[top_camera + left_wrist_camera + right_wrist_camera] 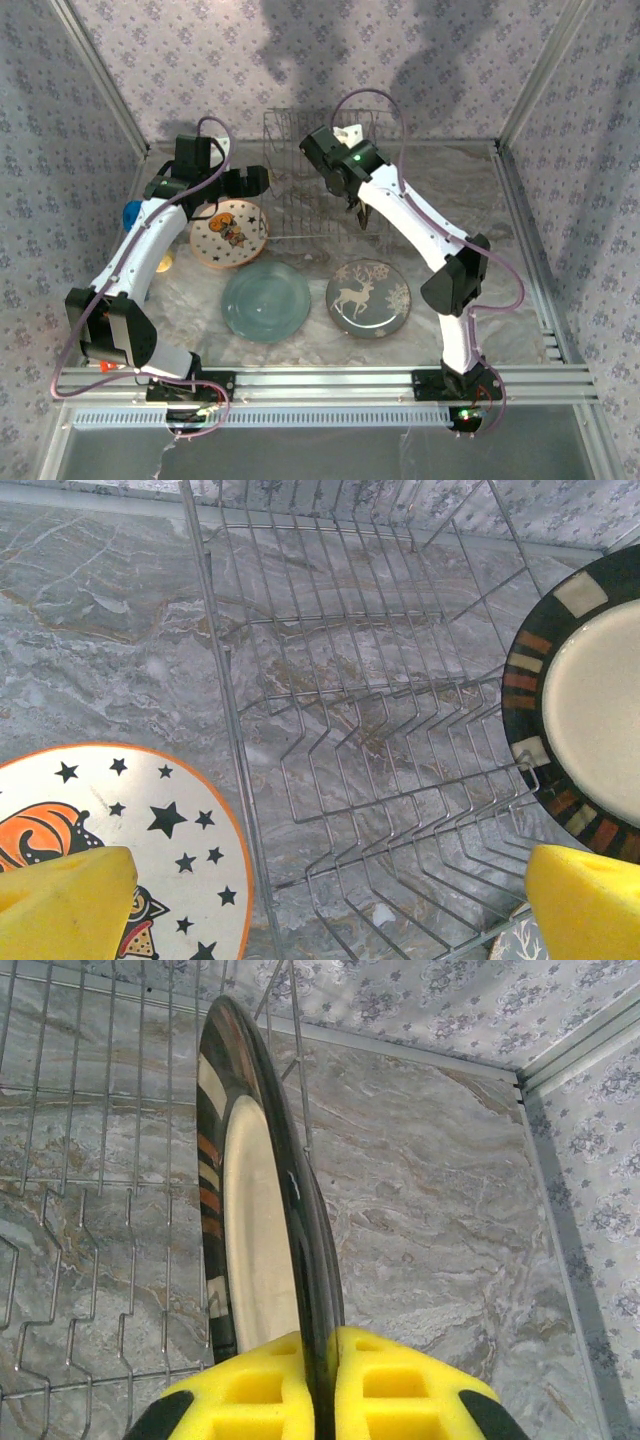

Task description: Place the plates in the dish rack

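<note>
The glossy black plate (250, 1250) is clamped on edge in the right pincer (322, 1370), its long axis pointing to 12 o'clock. The thin wire dish rack (90, 1160) is seen at its 9 o'clock. The left pincer (325, 902) is held wide. The star plate (228, 234), teal plate (266, 301) and deer plate (367, 297) are laid flat on the marbled counter (510, 230).

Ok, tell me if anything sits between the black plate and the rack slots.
Nothing visible does. The right gripper holds the black plate on edge at the rack's right end, and the prongs there hold nothing. The star plate, teal plate and deer plate lie outside the rack.
</note>
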Available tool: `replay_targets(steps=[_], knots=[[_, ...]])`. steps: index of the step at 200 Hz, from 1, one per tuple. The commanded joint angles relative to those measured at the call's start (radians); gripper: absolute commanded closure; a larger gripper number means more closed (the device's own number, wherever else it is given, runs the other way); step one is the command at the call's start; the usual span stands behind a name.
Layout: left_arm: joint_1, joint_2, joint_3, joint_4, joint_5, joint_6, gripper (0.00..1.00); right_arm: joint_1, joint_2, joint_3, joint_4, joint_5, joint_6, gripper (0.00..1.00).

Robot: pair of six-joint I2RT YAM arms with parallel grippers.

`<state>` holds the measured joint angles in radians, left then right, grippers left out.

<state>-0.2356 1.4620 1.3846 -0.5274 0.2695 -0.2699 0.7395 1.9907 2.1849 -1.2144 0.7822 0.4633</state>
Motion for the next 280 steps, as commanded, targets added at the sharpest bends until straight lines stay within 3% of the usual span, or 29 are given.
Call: replay_targets(steps=[1, 62, 280], knots=[[0.008, 0.0, -0.005, 0.004, 0.016, 0.012, 0.01, 0.018, 0.018, 0.051, 0.023, 0.043, 0.047, 1.0], [0.008, -0.001, -0.004, 0.003, 0.019, 0.011, 0.01, 0.031, 0.068, 0.079, -0.021, 0.031, 0.113, 1.0], [0.008, -0.004, -0.004, 0.005, 0.023, 0.007, 0.01, 0.011, -0.034, 0.135, -0.042, 0.121, 0.103, 1.0]])
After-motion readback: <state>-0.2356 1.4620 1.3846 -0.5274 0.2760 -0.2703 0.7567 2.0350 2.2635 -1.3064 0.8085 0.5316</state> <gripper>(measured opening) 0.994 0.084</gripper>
